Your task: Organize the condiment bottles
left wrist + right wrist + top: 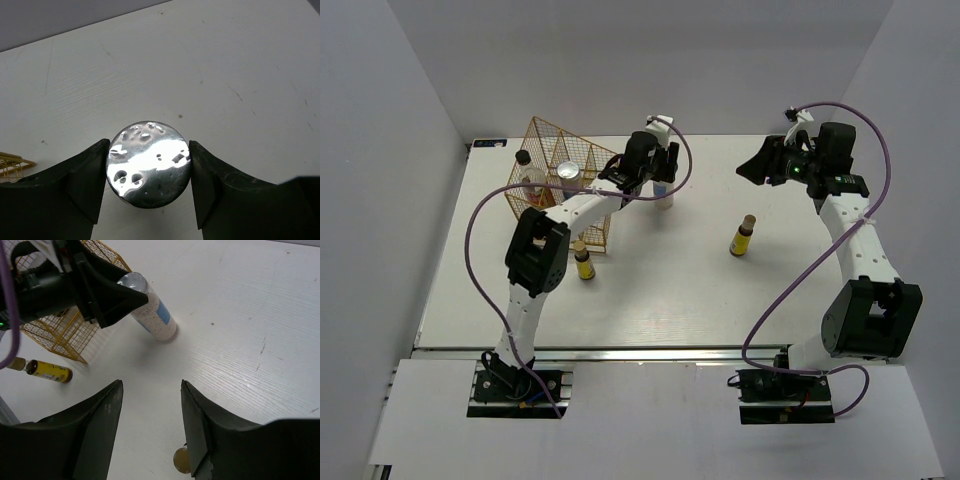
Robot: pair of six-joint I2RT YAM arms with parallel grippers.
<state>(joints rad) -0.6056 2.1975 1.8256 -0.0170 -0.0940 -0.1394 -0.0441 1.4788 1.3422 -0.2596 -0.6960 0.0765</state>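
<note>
Where the left gripper hangs: at 12 o'clock from the middle of the table in the top view, just off the 3 o'clock side of the gold wire rack.
Left gripper's hold: the jaws are drawn in onto the gripped jar. In the left wrist view its fingers touch the round silver lid at 9 and 3 o'clock.
Gripped jar: white with a blue label, lid uppermost. It is outside the rack and near it. In the right wrist view its base looks to meet the table, though that cannot be told for sure.
Right gripper: at 2 o'clock from the table's middle and above the surface. The jaws are partly open, with nothing between its fingers.
Racked jar: inside the rack with its silver lid showing, at 3 o'clock of the dark bottle. Which compartment it is in cannot be told.
Dark bottle: black-capped, inside the rack toward its 9 o'clock end.
Left yellow bottle: on the table outside the rack, just beside the rack's near corner at its 6 o'clock.
Right yellow bottle: at 3 o'clock from the table's middle, well apart from the rack and at 6 o'clock of the right gripper. Its brownish cap shows low in the right wrist view, under the gap between the fingers.
</note>
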